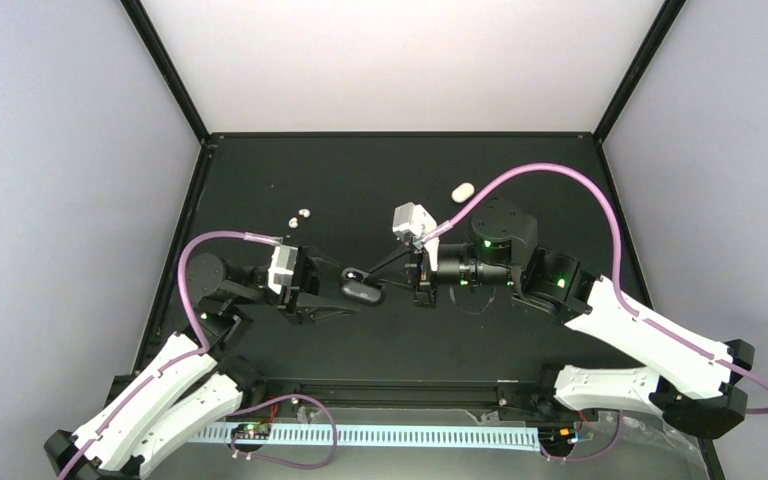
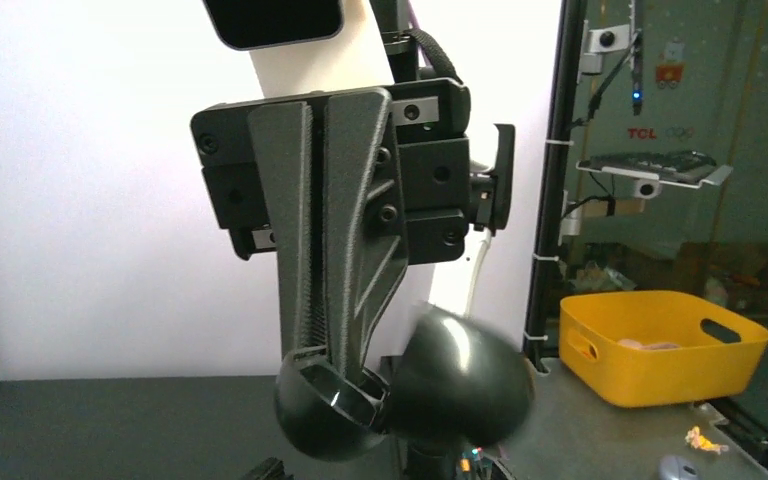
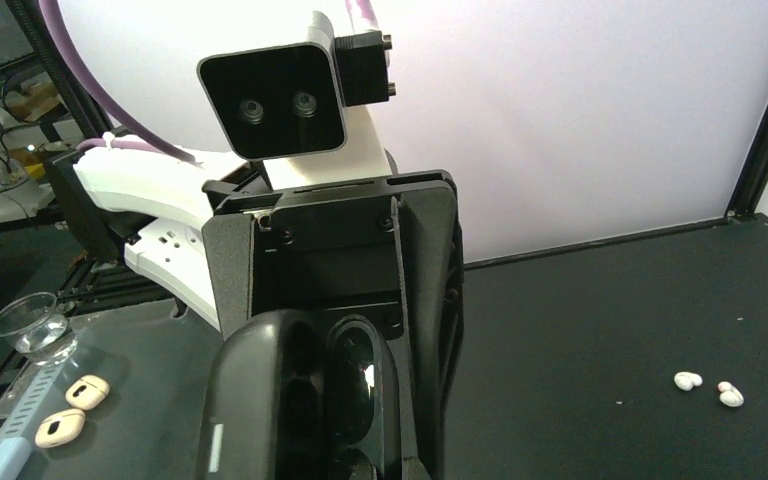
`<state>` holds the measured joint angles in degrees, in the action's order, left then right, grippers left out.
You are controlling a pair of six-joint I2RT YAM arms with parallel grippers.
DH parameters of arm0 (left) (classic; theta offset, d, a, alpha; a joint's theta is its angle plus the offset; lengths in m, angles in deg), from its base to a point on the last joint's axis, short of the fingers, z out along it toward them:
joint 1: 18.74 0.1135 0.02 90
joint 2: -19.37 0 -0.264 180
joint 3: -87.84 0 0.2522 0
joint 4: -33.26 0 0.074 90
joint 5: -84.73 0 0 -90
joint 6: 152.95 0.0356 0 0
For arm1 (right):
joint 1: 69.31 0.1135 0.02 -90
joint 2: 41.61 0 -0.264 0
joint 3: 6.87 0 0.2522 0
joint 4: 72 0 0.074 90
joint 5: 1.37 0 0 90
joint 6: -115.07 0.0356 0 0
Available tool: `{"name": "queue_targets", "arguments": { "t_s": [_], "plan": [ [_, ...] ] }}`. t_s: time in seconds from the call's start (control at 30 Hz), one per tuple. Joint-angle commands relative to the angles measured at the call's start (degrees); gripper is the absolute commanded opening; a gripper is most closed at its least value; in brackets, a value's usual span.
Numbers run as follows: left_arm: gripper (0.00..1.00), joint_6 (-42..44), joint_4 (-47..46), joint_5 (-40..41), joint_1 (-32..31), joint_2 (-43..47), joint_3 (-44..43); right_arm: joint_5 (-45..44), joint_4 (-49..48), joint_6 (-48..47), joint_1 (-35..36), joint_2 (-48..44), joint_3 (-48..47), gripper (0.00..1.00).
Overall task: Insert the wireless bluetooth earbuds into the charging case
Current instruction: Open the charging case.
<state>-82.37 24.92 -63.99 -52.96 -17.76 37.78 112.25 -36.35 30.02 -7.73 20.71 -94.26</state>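
Back panel (image 1: 400,60) was white and brightly lit, side walls (image 1: 60,150) grey. Tabletop (image 1: 380,170) was matte black. Yellow bin (image 2: 660,365) sat outside.

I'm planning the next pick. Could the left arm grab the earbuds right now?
Probably yes. The earbuds lie uncovered on the table just beyond the left gripper, and it is open and empty, so it has free fingers.

charging case (image 1: 361,291) over counter (image 1: 360,170) middle, between left gripper (image 1: 356,292) and right gripper (image 1: 356,274). earbuds (image 1: 300,216) behind it, toward left edge. oval object (image 1: 461,189) nearer far edge.
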Motion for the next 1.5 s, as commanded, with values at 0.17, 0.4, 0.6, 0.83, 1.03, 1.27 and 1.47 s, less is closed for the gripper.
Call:
{"name": "queue_targets", "arguments": {
  "t_s": [0.17, 0.4, 0.6, 0.83, 1.03, 1.27, 1.47],
  "plan": [
    [0.63, 0.26, 2.41, 3.85, -0.21, 0.01, -0.18, -3.74, 1.06, -3.33, -0.03, -1.28, -1.40, 0.01],
    [0.74, -0.64, 3.52, 6.46, -0.24, -0.26, 0.09, -19.99, 8.14, -13.64, 0.55, -0.98, -4.28, 0.01],
    [0.79, -3.41, 2.10, 9.17, -0.10, -2.72, -0.67, -35.49, 7.20, -22.18, 4.16, -2.05, -2.23, 0.01],
    [0.79, -6.98, 5.24, 10.69, -0.15, -8.28, -5.42, -44.92, 5.27, -27.73, 6.93, -3.69, -0.74, 0.01],
    [0.76, -8.25, 5.34, 11.33, -0.14, -11.74, -7.86, -46.57, 5.00, -30.03, 9.09, -4.41, 0.12, 0.01],
    [0.68, -10.29, 2.60, 9.53, -0.17, -15.58, -10.92, -47.16, 4.83, -30.89, 10.95, -4.22, 0.83, 0.01],
    [0.60, -13.07, -1.30, 6.90, -0.22, -17.54, -11.05, -47.28, 4.34, -30.92, 11.51, -4.00, 1.17, 0.01]
  ]
}}
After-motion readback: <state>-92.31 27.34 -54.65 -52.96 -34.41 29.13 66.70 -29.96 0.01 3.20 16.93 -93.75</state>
